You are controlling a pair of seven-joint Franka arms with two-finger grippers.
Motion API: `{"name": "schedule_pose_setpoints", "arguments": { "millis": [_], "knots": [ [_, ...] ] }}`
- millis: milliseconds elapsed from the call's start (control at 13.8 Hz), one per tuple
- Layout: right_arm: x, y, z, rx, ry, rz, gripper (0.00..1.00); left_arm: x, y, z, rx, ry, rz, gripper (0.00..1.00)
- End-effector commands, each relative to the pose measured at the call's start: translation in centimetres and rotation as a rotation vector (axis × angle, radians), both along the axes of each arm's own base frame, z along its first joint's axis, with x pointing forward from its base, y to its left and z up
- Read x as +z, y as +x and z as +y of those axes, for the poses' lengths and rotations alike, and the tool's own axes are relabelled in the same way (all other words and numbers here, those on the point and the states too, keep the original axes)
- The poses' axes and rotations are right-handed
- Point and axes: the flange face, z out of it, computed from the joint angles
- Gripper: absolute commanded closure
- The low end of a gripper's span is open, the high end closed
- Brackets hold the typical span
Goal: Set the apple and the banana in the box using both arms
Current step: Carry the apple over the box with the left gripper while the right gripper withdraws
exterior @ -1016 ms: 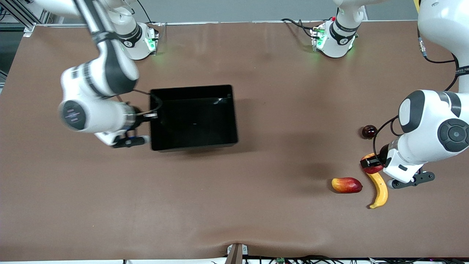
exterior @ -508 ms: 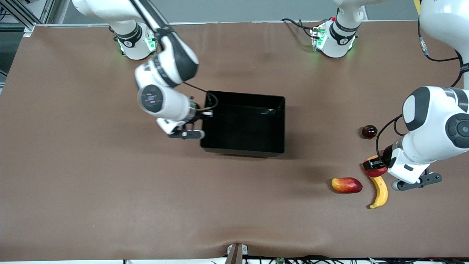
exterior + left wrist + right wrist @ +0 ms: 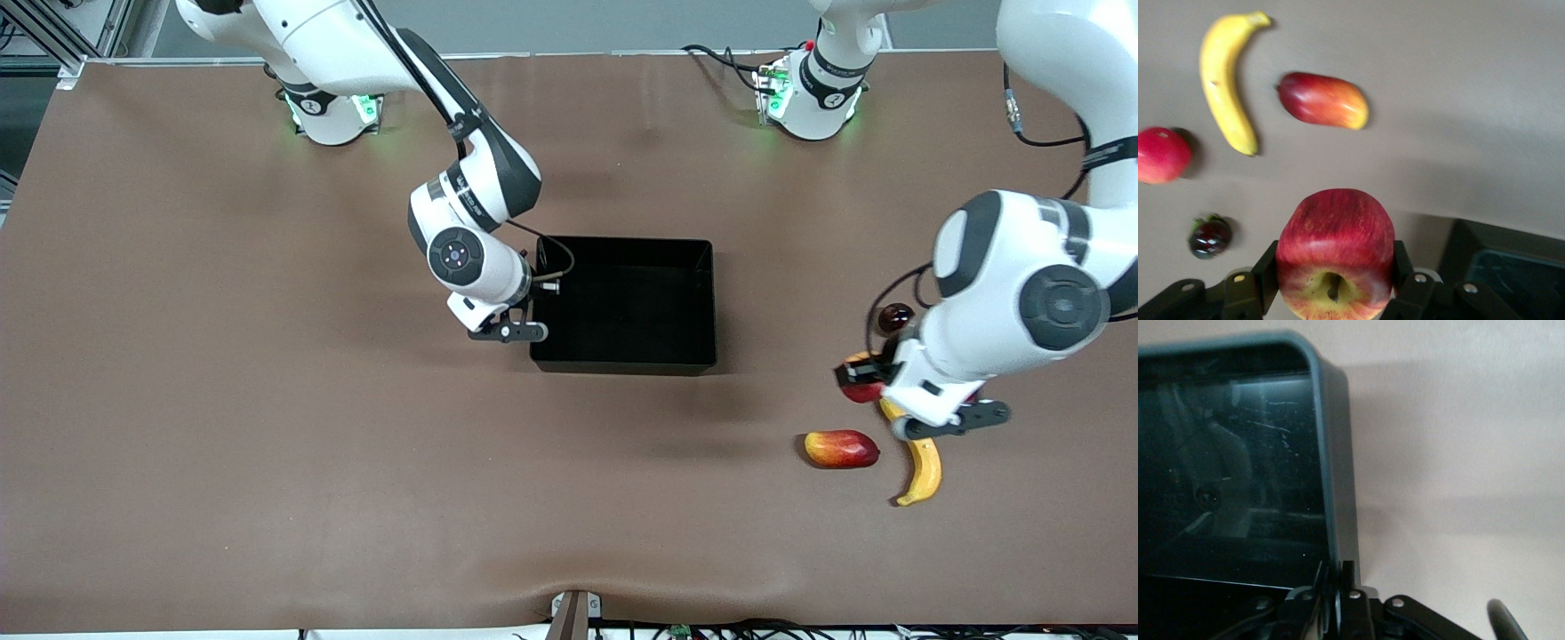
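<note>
In the front view the right arm reaches down to the box point(image 3: 625, 305), its right gripper point(image 3: 537, 286) at the wall toward that arm's end. The left gripper point(image 3: 859, 382) holds the apple point(image 3: 858, 390) over the banana point(image 3: 920, 462). The left wrist view shows fingers point(image 3: 1265, 277) clamping the apple point(image 3: 1335, 252). The right wrist view shows fingers point(image 3: 1348, 587) pinching the box wall point(image 3: 1337, 513)
</note>
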Motion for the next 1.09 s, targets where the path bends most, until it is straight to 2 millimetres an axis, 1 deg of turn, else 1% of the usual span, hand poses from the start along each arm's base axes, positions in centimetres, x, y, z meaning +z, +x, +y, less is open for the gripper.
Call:
{"name": "schedule_pose_setpoints", "arguments": {
  "millis": [0, 145, 218, 290, 363, 435, 508, 581, 653, 726, 798, 871, 1016],
  "knots": [
    [5.0, 2.8, -0.9, -0.011, 0.035, 0.018, 0.00, -0.9, -2.6, -8.7, 0.005, 0.020, 0.017, 1.00],
    [9.5, 5.1, -3.2, 0.007, 0.015, 0.085, 0.00, -2.2, -4.8, -14.1, 0.037, 0.035, 0.034, 1.00],
    [11.4, 6.6, -5.0, 0.004, -0.003, 0.076, 0.00, -3.0, -6.3, -16.1, 0.028, 0.047, 0.047, 1.00],
    [13.3, 7.6, -6.4, 0.006, -0.018, 0.062, 0.00, -3.9, -7.7, -17.6, 0.008, 0.055, 0.060, 1.00],
    [15.1, 8.7, -7.9, 0.007, -0.029, 0.049, 0.00, -5.1, -8.7, -18.2, 0.004, 0.045, 0.087, 1.00],
    [16.9, 9.7, -9.8, -0.006, -0.031, 0.056, 0.00, -6.4, -10.4, -19.2, -0.016, 0.031, 0.112, 1.00],
    [17.8, 10.2, -11.8, -0.020, -0.040, 0.079, 0.00, -7.8, -11.3, -19.5, -0.025, 0.024, 0.116, 1.00],
    [19.0, 11.0, -14.5, -0.046, -0.045, 0.103, 0.00, -9.3, -12.3, -20.0, -0.027, 0.017, 0.113, 1.00],
    [20.1, 11.6, -17.0, -0.068, -0.050, 0.129, 0.00, -10.4, -12.9, -20.5, 0.013, 0.006, 0.105, 1.00],
    [21.1, 12.1, -19.9, -0.093, -0.056, 0.157, 0.00, -11.1, -13.6, -21.4, 0.034, -0.007, 0.100, 1.00],
    [23.0, 12.2, -22.9, -0.131, -0.050, 0.163, 0.00, -11.8, -14.4, -22.3, 0.039, -0.018, 0.101, 1.00],
    [25.6, 11.9, -25.7, -0.161, -0.062, 0.131, 0.00, -13.0, -14.9, -22.1, 0.041, -0.015, 0.112, 1.00],
    [28.0, 10.7, -30.3, -0.090, -0.164, 0.093, 0.00, -14.6, -15.7, -22.3, 0.038, -0.006, 0.136, 1.00]
  ]
}}
